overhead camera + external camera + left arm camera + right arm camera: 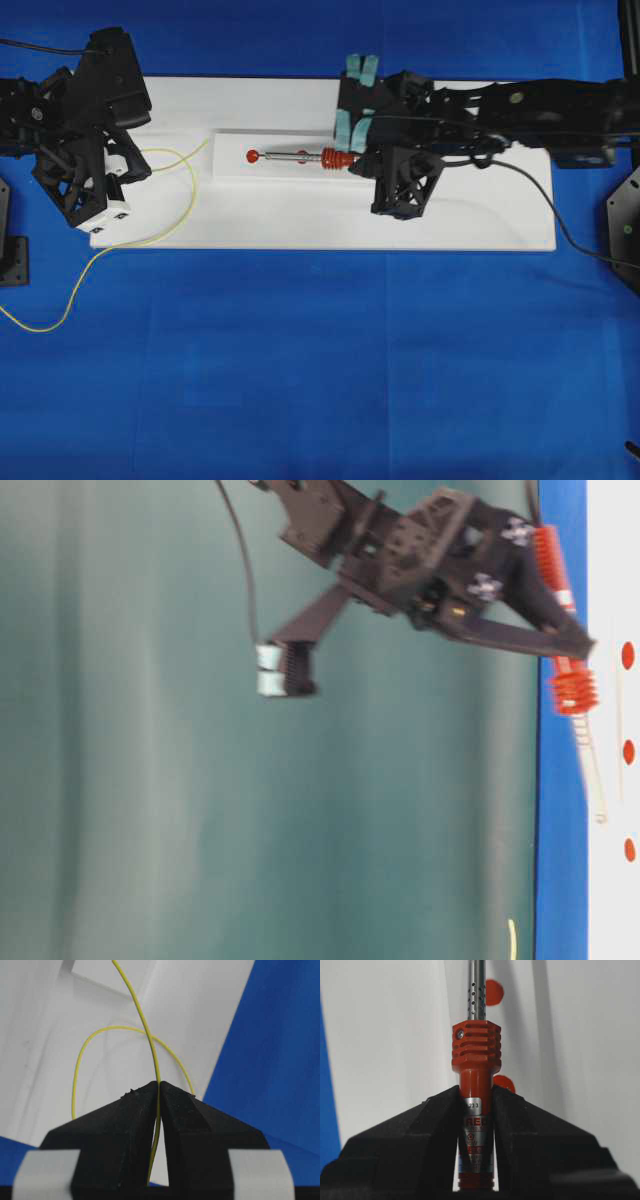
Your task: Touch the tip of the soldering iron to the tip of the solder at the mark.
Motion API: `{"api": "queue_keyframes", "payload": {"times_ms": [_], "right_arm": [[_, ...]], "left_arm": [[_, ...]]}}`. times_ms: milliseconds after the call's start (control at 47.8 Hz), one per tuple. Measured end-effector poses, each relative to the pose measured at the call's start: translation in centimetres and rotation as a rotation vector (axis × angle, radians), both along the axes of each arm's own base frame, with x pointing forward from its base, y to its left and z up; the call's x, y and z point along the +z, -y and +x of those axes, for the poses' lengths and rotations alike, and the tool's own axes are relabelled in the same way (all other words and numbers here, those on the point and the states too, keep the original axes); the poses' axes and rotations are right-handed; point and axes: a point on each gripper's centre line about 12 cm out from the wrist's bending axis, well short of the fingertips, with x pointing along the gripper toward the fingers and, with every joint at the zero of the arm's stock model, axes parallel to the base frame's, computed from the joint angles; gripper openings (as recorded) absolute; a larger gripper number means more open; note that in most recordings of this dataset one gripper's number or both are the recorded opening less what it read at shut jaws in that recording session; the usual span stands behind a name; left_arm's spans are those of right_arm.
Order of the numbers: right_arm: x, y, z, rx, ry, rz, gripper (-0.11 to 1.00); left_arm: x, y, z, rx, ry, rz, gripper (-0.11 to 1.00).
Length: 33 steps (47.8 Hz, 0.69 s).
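Yellow solder is pinched between the closed fingers of the left end effector, near the white board's left edge, so its free end can be steered toward the raised block. The right end effector clamps the soldering iron's orange-red handle near the board's middle, shaft pointing left along the row of 3 red marks. Iron tip and solder tip are apart.

Blue table under a white board (raised block atop), trailing yellow solder.
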Motion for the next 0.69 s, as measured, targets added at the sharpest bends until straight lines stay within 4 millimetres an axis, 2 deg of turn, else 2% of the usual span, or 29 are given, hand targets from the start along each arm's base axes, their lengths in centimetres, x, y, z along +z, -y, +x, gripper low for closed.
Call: {"api": "queue_keyframes", "payload": {"times_ms": [167, 293, 460, 691], "right_arm": [[2.6, -0.3, -2.1, 0.007, 0.06, -0.027, 0.06], [3.6, -0.6, -4.3, 0.001, 0.089, -0.031, 0.06], [3.8, -0.6, -6.7, -0.029, 0.102, -0.02, 0.06], [4.1, -0.7, -7.5, -0.031, 0.114, -0.021, 0.06]], "left_arm": [[0.0, 0.0, 0.0, 0.0, 0.0, 0.0, 0.03], [-0.1, 0.0, 0.1, 0.0, -0.005, -0.001, 0.03], [-0.2, 0.0, 0.1, 0.0, -0.009, -0.001, 0.03], [-0.3, -0.1, 0.4, 0.0, -0.017, -0.002, 0.03]]}}
